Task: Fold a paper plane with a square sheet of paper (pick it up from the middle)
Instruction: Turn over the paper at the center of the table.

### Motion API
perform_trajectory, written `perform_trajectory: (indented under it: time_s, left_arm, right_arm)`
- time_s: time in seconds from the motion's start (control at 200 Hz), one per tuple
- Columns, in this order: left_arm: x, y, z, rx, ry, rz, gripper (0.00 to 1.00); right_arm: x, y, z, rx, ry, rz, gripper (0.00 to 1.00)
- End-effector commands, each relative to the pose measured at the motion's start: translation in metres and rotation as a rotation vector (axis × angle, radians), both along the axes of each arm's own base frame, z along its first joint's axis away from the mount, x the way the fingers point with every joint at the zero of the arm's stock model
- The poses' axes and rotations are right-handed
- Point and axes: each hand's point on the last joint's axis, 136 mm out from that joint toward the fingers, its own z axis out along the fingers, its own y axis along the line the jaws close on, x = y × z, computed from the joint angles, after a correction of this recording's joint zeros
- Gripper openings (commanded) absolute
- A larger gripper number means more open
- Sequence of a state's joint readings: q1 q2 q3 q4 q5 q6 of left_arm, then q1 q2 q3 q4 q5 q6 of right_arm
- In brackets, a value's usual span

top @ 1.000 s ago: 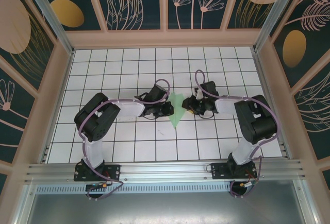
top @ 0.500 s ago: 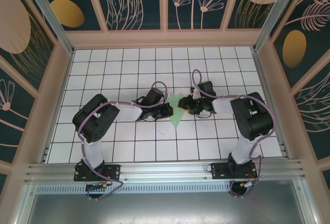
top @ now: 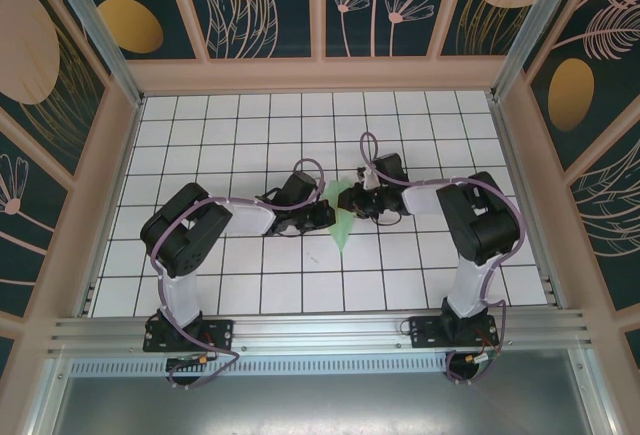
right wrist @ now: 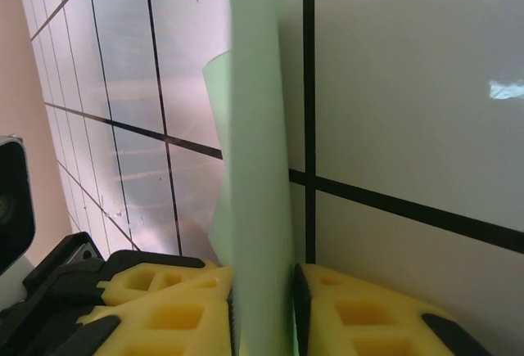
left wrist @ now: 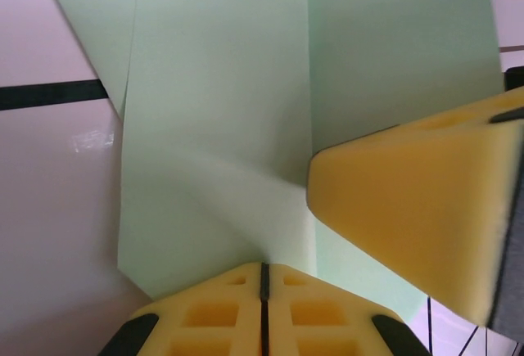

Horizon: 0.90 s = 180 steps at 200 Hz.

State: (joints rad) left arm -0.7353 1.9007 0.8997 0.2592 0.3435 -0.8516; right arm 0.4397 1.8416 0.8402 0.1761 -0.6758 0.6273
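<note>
The paper plane is a slim pale green dart on the white grid table, its sharp nose pointing toward the arms. My left gripper reaches it from the left. In the left wrist view the paper lies flat under my left gripper, whose yellow jaws are shut. My right gripper comes from the right at the plane's far end. In the right wrist view an upright fold of the paper fills the gap between the pads of my right gripper. One right finger rests on the paper.
The white table with black grid lines is fenced by pale wooden walls at the back and both sides. An aluminium rail carrying the arm bases runs along the near edge. Both arms crowd the table's middle.
My right gripper has moved left onto the plane's far end and its jaws have narrowed onto the fold. The left gripper has stayed put, its jaws tightening slightly.
</note>
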Motion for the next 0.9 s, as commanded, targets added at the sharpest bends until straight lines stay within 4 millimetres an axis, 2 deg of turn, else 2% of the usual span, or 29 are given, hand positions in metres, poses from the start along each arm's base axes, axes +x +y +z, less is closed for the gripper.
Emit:
perform_trajectory:
  time_s: [0.0, 0.135, 0.3, 0.385, 0.44, 0.455, 0.475, 0.59, 0.751, 0.836, 0.896]
  left_arm:
    - [-0.017, 0.008, -0.011, 0.025, 0.063, -0.005, 0.11]
    - [-0.015, 0.007, -0.007, 0.013, 0.052, 0.002, 0.11]
    - [-0.009, 0.006, 0.01, -0.025, 0.009, 0.028, 0.16]
    - [-0.005, 0.005, 0.031, -0.081, -0.031, 0.051, 0.19]
    - [-0.001, 0.006, 0.051, -0.119, -0.077, 0.081, 0.26]
    - [-0.001, 0.008, 0.051, -0.117, -0.081, 0.093, 0.28]
    - [0.002, 0.011, 0.068, -0.139, -0.116, 0.111, 0.31]
    - [0.012, 0.043, 0.1, -0.125, -0.223, 0.254, 0.35]
    - [0.017, 0.101, 0.115, -0.082, -0.273, 0.443, 0.37]
    - [0.017, 0.132, 0.116, -0.074, -0.29, 0.53, 0.38]
    - [0.015, 0.152, 0.115, -0.064, -0.297, 0.584, 0.39]
  right_arm:
    - [0.001, 0.007, 0.001, 0.004, -0.016, 0.035, 0.22]
    - [0.002, 0.007, 0.003, 0.0, -0.022, 0.036, 0.11]
    - [0.004, 0.002, 0.01, -0.049, -0.061, 0.038, 0.01]
    - [0.006, -0.003, 0.022, -0.084, -0.098, 0.03, 0.0]
    - [0.008, -0.01, 0.03, -0.144, -0.128, 0.028, 0.0]
    - [0.009, -0.014, 0.032, -0.172, -0.139, 0.025, 0.0]
    - [0.01, -0.018, 0.034, -0.212, -0.15, 0.024, 0.0]
    - [0.014, -0.047, 0.051, -0.489, -0.24, 0.026, 0.0]
    - [0.016, -0.083, 0.073, -0.962, -0.369, 0.025, 0.0]
    - [0.013, -0.085, 0.077, -1.137, -0.416, 0.049, 0.0]
    - [0.009, -0.076, 0.072, -1.183, -0.427, 0.08, 0.0]
